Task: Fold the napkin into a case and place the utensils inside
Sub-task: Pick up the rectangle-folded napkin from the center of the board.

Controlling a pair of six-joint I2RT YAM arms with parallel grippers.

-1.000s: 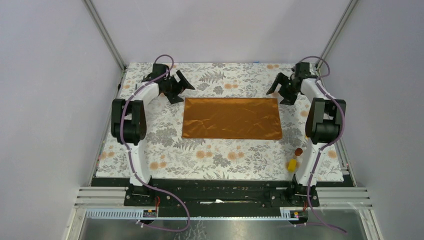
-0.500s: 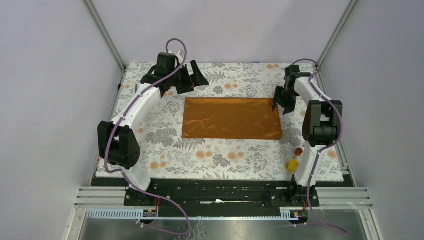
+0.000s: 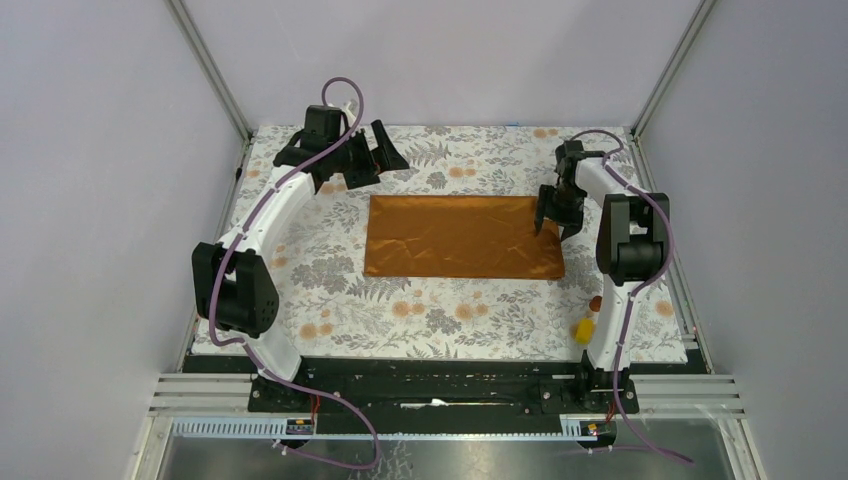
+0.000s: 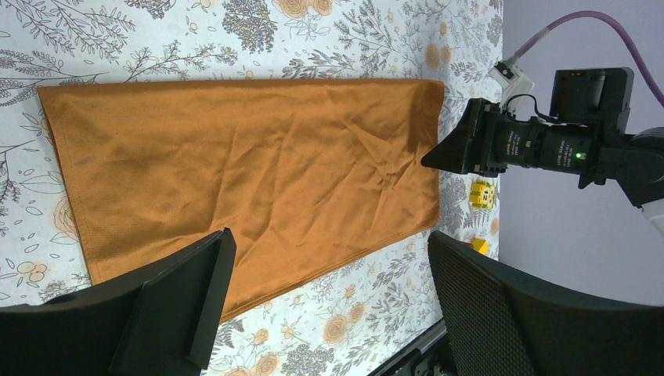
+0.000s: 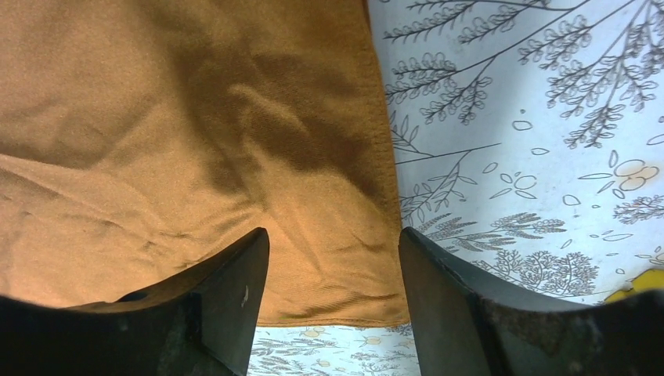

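Floral grey-and-orange tablecloth (image 3: 440, 310), small yellow block (image 3: 582, 328) near its front right corner.

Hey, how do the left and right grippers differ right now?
The left gripper gapes wide, high above the floral tablecloth beyond the napkin's far left corner. The right gripper is narrower and low, its fingers straddling the napkin's right edge. Both are open and hold nothing.

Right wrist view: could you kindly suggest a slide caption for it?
Open right gripper straddling the hem of a rust-orange cloth napkin lying flat on a floral tablecloth.
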